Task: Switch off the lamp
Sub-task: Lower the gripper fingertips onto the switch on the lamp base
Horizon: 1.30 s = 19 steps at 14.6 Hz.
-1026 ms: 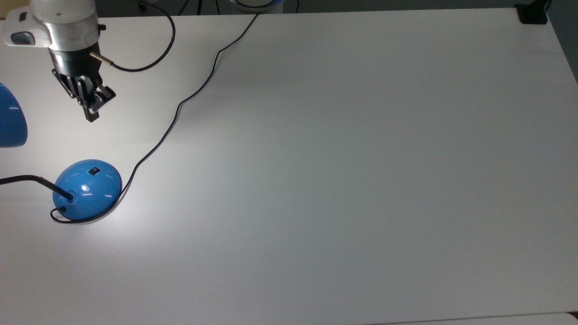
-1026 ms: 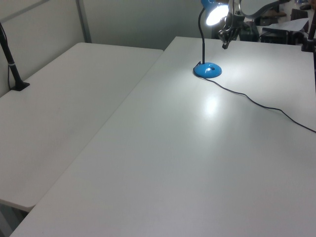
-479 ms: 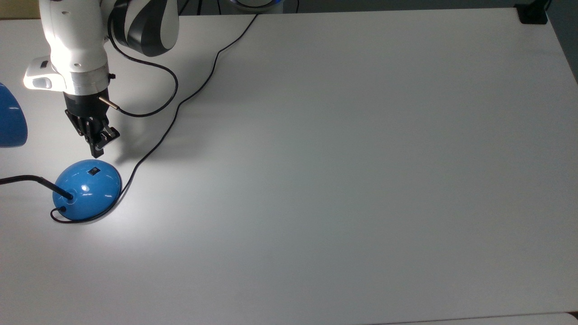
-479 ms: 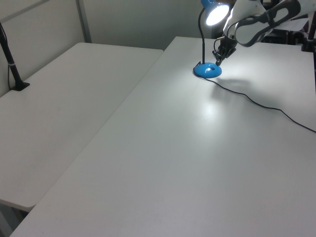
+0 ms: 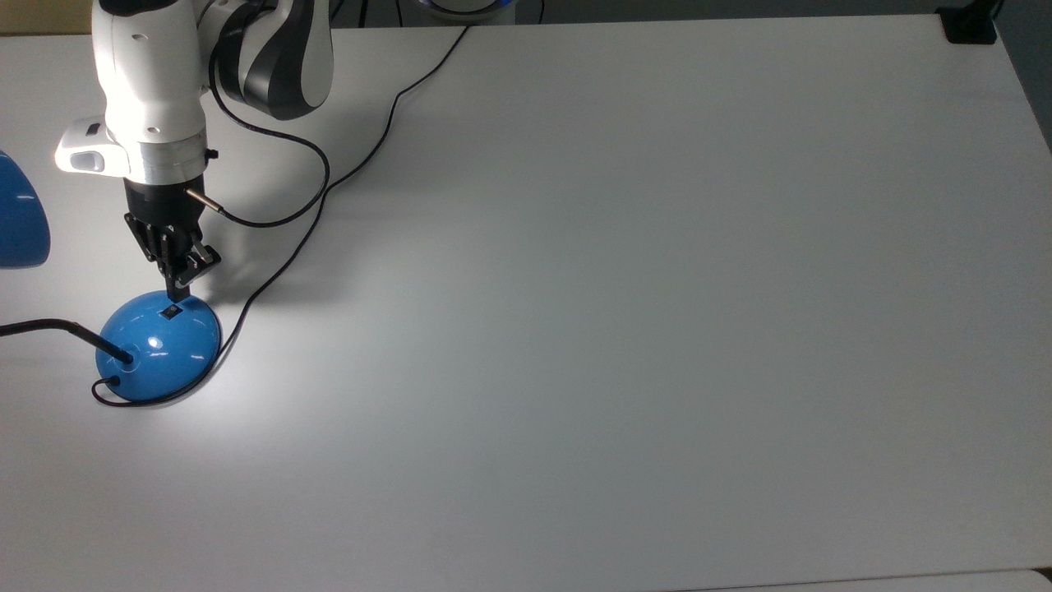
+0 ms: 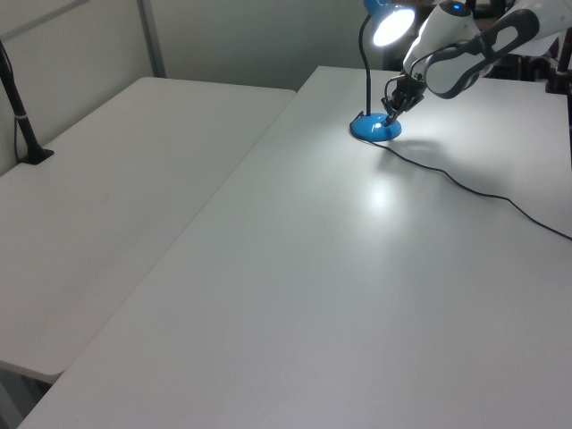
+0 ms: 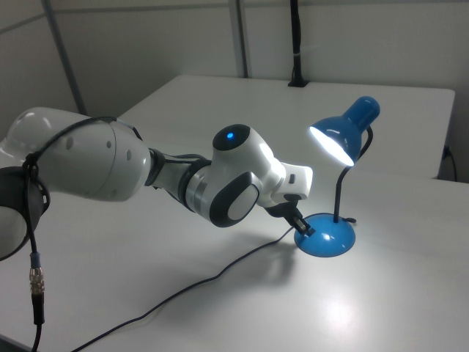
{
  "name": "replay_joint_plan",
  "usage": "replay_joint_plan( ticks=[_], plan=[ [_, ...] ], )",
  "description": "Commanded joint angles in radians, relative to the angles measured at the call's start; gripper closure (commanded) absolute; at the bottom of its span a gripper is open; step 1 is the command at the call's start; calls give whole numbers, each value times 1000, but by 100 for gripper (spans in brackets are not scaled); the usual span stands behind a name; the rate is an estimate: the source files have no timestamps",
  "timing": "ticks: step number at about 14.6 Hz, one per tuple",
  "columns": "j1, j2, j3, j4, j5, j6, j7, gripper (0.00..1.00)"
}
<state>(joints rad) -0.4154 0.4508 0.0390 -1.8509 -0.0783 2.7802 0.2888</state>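
Gripper (image 5: 177, 289) w/ fingers pinched together, tip at the rocker switch (image 5: 171, 312) on the lamp (image 5: 158, 345) by the desk's (image 5: 625, 329) top-view left edge, bulb lit; off-centre press may skid off the glossy dome or shove the base.

The arm (image 7: 110, 165) is built of rounded glossy white shells joined by dark grey bands at the joints. In the right view a small blue light (image 7: 232, 135) glows on the rounded housing behind the hand. Nearer the hand, a white block with a grey oval button (image 5: 86, 160) sticks out sideways, above a brushed silver ring (image 5: 164, 164). Below that ring sits a black cylinder, and then the black gripper (image 5: 176, 284), narrow and ribbed. A thin black cable (image 5: 279, 136) leaves a brass-coloured plug (image 5: 201, 201) just above the hand and loops back to the upper arm. In the right view another black cable with a metal connector (image 7: 35, 282) hangs from the big shoulder shell.
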Motion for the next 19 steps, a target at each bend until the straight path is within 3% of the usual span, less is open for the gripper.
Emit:
replay_joint_plan(
  ticks=[1, 19],
  plan=[
    [1, 9, -1, -10, 3, 41, 18, 100],
    [-11, 52, -1, 4, -15, 76, 9, 100]
  ],
)
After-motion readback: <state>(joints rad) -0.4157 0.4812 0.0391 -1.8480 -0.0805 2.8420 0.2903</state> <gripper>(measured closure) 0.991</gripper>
